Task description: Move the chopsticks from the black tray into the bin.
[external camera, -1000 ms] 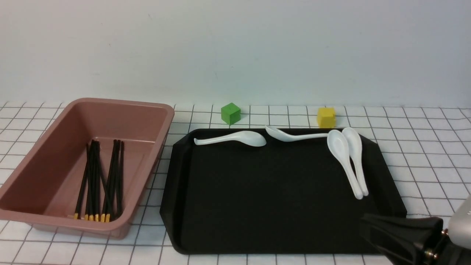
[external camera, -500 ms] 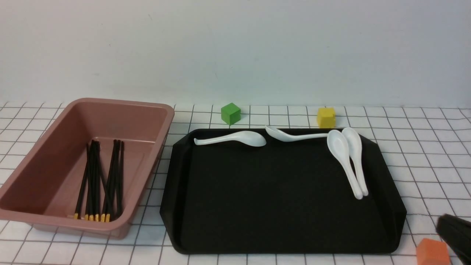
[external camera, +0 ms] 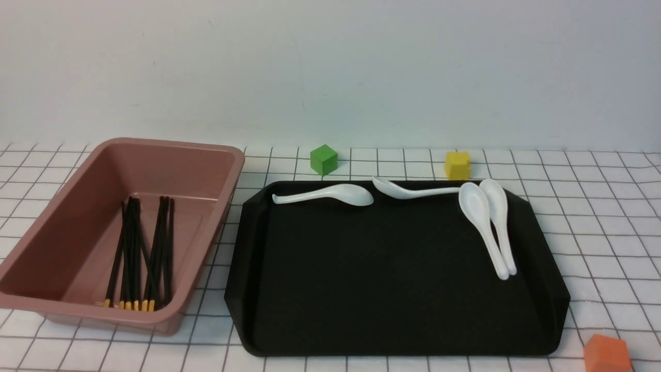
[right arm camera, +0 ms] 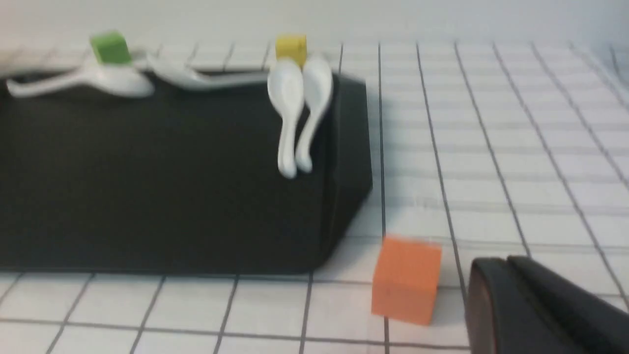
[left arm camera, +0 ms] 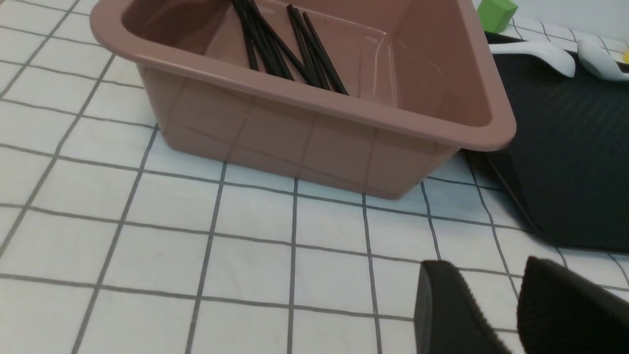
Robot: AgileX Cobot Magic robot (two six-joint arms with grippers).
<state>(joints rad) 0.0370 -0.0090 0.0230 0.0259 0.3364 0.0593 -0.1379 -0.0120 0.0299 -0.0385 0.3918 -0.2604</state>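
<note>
Hanging low over the checked bench point(left arm camera: 147, 255), the left pincer point(left arm camera: 496, 305) shows two ribbed black fingers point(left arm camera: 442, 305) with a clear gap between them and nothing in it, so it is released. It sits near the bin's front corner, apart from the wall. The right pincer point(right arm camera: 530, 305) appears only as a dark wedge at the frame's corner; its fingers look pressed together, but I cannot tell for certain, and it holds nothing visible. Just beside it stands an orange cube point(right arm camera: 405, 280) on the bench, off the near right corner of the black tray point(external camera: 242, 289).

The chopsticks point(external camera: 139, 253) all lie inside the pink bin point(external camera: 222, 206), a loose bundle with yellow tips against the near wall. The tray carries only four white spoons point(external camera: 485, 227), two along its far rim, two side by side at the right. A green cube point(external camera: 324, 159) and a yellow cube point(external camera: 457, 164) stand behind the tray.

By these views the job looks done, so the risks lie in needless motion. The left pincer, being close to the bin, could clip its rim on a careless swing and shove or tip it, spilling the sticks. The right one could knock the orange cube, or sweep the paired spoons off the tray edge. Black sticks on a black tray would be hard to spot, so a missed one cannot be wholly ruled out.
</note>
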